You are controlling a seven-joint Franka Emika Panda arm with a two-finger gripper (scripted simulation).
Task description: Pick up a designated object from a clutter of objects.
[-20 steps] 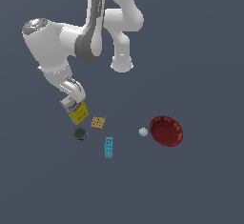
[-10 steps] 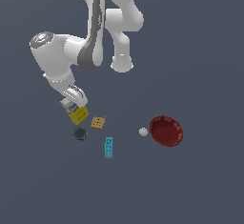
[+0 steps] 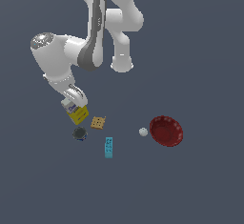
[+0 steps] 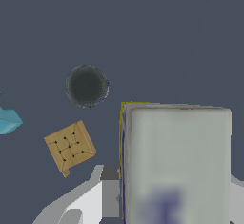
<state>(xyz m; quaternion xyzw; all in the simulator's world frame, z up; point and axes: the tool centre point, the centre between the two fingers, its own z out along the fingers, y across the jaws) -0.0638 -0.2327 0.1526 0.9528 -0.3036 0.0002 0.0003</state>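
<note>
Exterior view, from its left to its right: my tool [image 3: 75,105] is closed on the yellow-white box [image 3: 77,114], gripping its white upper part, with the yellow lower part hanging tilted below the fingers. Whether the box touches the surface [image 3: 200,185] cannot be told from this view. Just below the box lies the small dark round can [image 3: 79,133]. Beside the box, toward the exterior view's right, lies the tan square cracker [image 3: 98,122], flat and apart from the box. Below the cracker is the cyan block [image 3: 109,147], lying lengthwise. Farther to the right sits the tiny white ball [image 3: 143,132], just beside the red bowl [image 3: 166,131], which stands well apart from the box.

Wrist view: the box's white top, with blurred blue lettering, fills the near field, a thin yellow edge showing along one side. One of my fingers [image 4: 110,192] presses against that side; the opposite finger is barely visible at the frame's edge. The can, the cracker and a corner of the cyan block appear on the surface beyond the box.
</note>
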